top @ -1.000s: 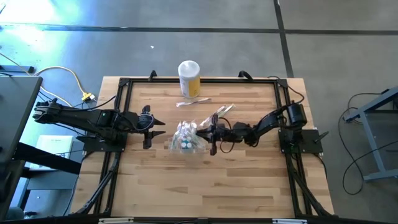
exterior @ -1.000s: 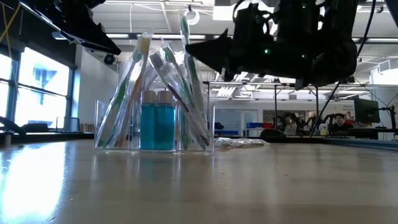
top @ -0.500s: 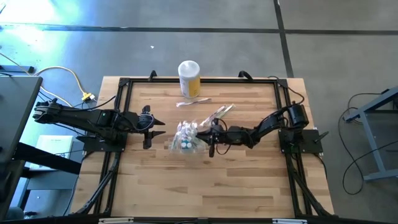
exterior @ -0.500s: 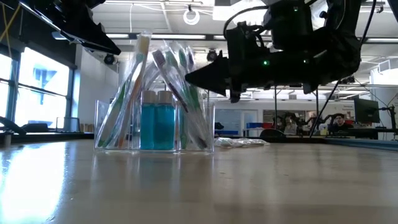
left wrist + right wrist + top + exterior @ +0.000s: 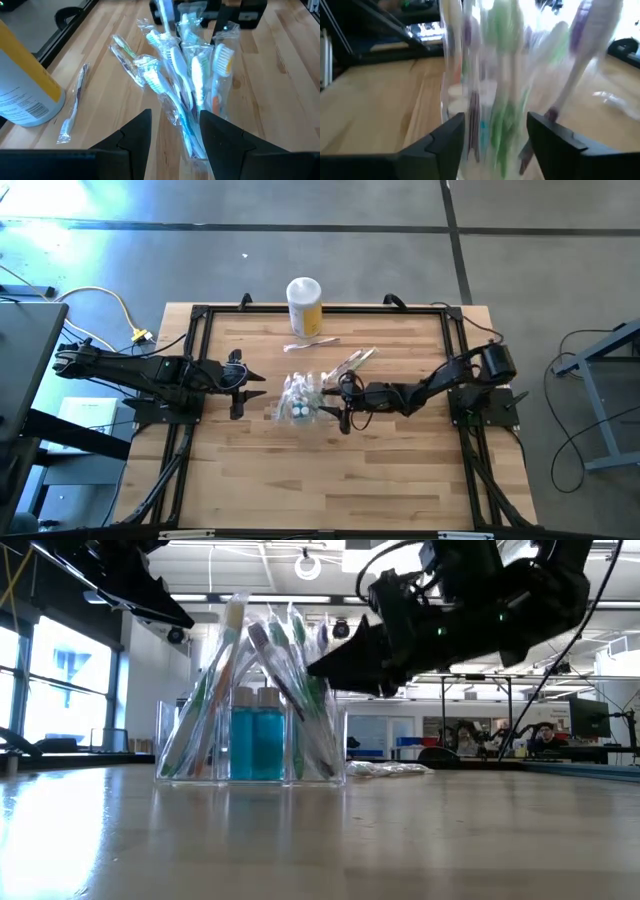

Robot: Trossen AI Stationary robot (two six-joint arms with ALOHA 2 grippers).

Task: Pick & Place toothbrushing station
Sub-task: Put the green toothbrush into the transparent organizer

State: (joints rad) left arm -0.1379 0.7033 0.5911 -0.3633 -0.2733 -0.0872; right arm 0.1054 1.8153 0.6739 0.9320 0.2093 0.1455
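Note:
The toothbrushing station (image 5: 300, 402) is a clear container standing on its bottom at the table's middle. It holds two blue bottles (image 5: 256, 740) and several wrapped toothbrushes (image 5: 192, 80) that lean together. My right gripper (image 5: 338, 404) hangs open just right of the station, pointing at it nearly level. In the right wrist view its fingers (image 5: 445, 140) stand apart in front of the container (image 5: 490, 100), with nothing between them. My left gripper (image 5: 250, 385) waits open to the left of the station, its fingers (image 5: 135, 135) apart and holding nothing.
A yellow jar with a white lid (image 5: 304, 305) stands at the far edge. Loose wrapped toothbrushes (image 5: 312, 343) (image 5: 358, 360) lie on the wood between the jar and the station. A black frame (image 5: 200, 315) runs round the table. Bare wood lies toward the near edge.
My right gripper has tipped from pointing slantwise down to nearly level and come down a little. The green toothbrush that stood high above the station at its tip has sunk in among the other brushes.

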